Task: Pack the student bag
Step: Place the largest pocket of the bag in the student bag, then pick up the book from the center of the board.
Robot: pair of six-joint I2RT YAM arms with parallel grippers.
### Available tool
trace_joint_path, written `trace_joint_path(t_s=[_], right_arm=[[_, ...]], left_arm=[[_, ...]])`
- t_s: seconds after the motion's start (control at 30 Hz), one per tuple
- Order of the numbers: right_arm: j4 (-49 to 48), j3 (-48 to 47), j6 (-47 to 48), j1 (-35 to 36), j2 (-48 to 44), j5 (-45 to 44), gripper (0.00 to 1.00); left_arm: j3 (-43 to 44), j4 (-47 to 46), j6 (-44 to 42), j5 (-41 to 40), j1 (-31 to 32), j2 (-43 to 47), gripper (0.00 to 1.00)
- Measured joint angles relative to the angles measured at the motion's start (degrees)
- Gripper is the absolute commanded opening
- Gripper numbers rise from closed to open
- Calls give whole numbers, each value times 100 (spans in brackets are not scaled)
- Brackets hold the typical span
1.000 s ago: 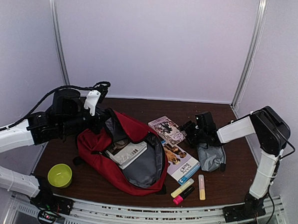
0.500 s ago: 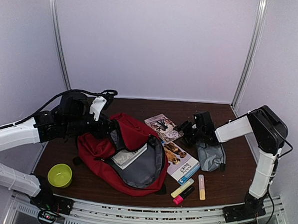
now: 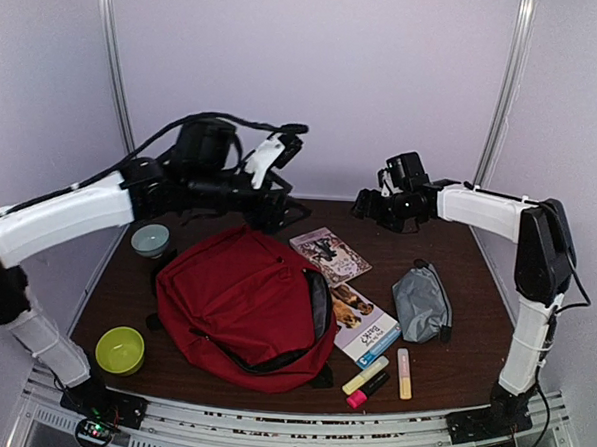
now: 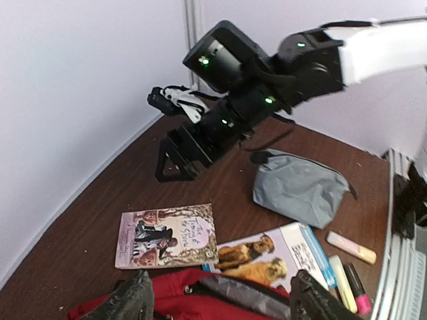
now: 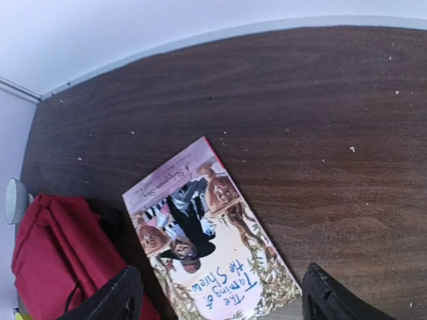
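Status: mid-pack, btwn picks. Student bag (image 3: 239, 306) lies flat on the table (image 3: 471, 363), centre-left, top flap flopped over the mouth; only a strip of grey lining shows along its right edge. Loose beside it: Shrew book (image 5: 207, 240), dog book (image 3: 361, 322), grey pouch (image 3: 422, 302), highlighters (image 3: 371, 376). So I'd say roughly halfway at best.

Left gripper (image 4: 220, 300): fingers spread, nothing in them. It hovers over the bag's far edge, red fabric right under the tips.

Right gripper (image 5: 223, 297): also spread, empty. It's up near the back of the table, above the Shrew book, bag off to its left and apart.

Next, imo: the mouth needs reopening first. Left is closest, so pinch the flap and lift; right drops onto the Shrew book. The book lies flat on wood, so edge pickup could be fiddly.
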State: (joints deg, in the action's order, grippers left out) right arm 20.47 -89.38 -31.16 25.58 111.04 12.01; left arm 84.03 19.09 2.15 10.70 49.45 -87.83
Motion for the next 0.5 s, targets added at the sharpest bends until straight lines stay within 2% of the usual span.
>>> trace_joint_path(t_s=[0.1, 0.2, 0.27, 0.37, 0.43, 0.5], right_arm=[[638, -737, 402, -59, 745, 129, 83], [1154, -1143, 662, -66, 1298, 289, 84], [1390, -1165, 748, -90, 1567, 404, 84], [1709, -1172, 837, -105, 1722, 647, 84], [1906, -1276, 894, -136, 1792, 765, 84], [2039, -1438, 966, -164, 1871, 868, 84]], left_arm=[[1154, -20, 555, -39, -168, -1578, 63], [1515, 48, 1255, -214, -350, -2688, 62], [1722, 184, 1550, -413, -428, -3239, 61], [2625, 588, 1915, -682, -525, -4312, 56], [3215, 826, 2122, -745, -542, -4850, 53], [3421, 935, 2334, -772, -535, -5139, 52]])
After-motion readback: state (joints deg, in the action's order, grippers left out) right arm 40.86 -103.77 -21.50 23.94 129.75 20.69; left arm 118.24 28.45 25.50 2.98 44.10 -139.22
